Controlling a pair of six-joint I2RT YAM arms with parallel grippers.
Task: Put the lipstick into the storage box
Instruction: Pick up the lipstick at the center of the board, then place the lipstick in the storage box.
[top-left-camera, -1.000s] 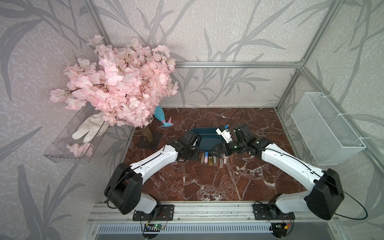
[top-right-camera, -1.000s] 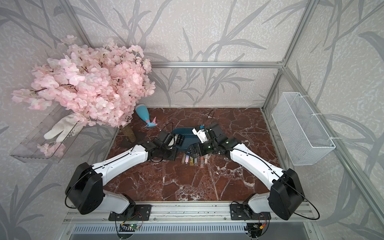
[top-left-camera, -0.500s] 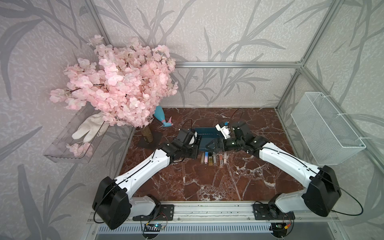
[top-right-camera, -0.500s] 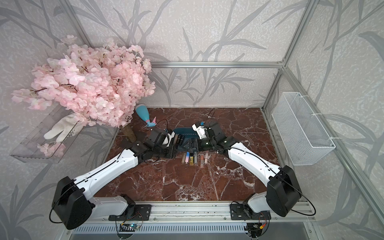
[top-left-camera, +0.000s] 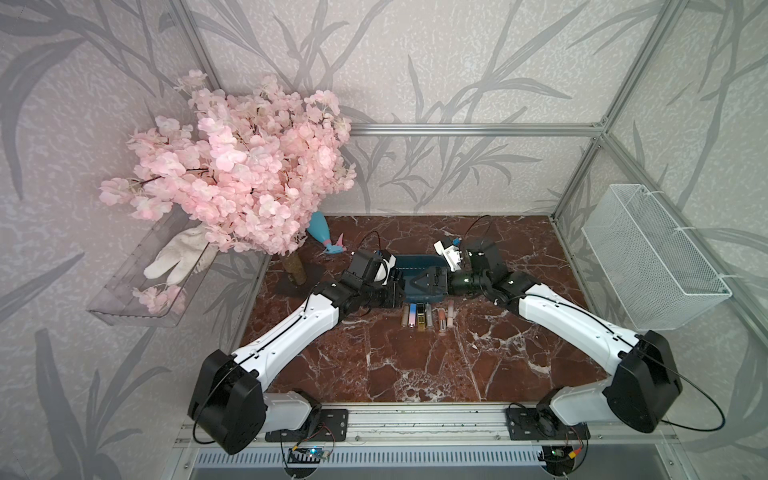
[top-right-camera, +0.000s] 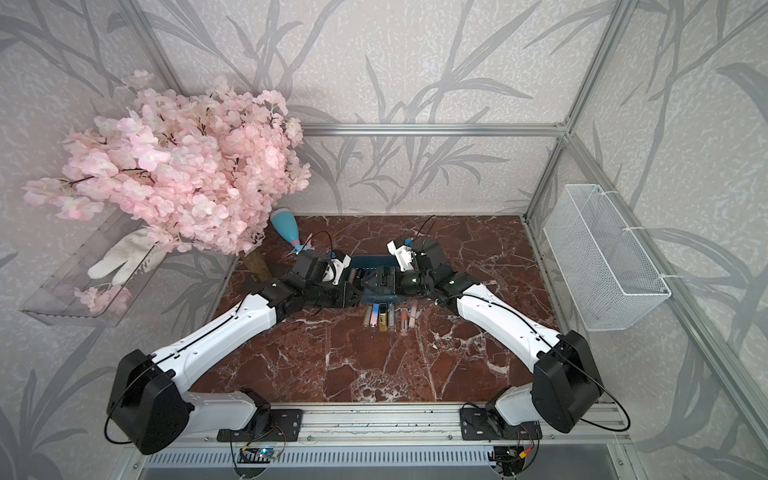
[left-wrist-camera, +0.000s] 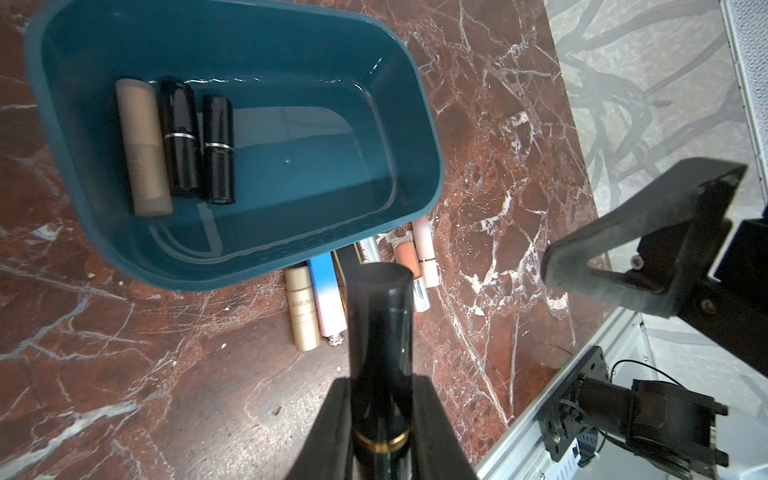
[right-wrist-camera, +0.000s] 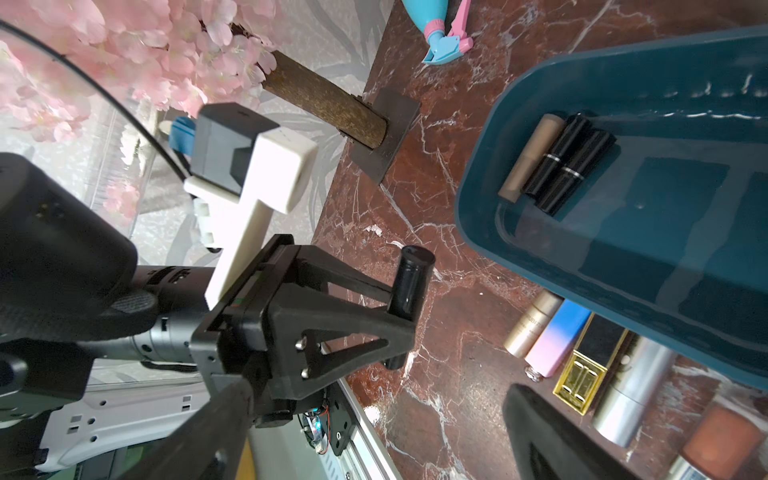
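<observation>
One black lipstick (left-wrist-camera: 379, 316) sits clamped in the left claw (left-wrist-camera: 380, 388).

The lipstick (left-wrist-camera: 380, 324) — a glossy black tube with a gold band — is pinched in the left hand (left-wrist-camera: 380, 399), off the worktop (left-wrist-camera: 498, 166) and just outside the storage box (left-wrist-camera: 428, 137). That dark teal tub sits flat and open, with a tan tube (left-wrist-camera: 143, 149) and two black tubes (left-wrist-camera: 179, 137) lying side by side at one end.

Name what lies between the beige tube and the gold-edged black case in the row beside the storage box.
A blue-to-pink tube lies between the beige tube and the gold-edged black case; the right wrist view shows it most clearly.
</observation>
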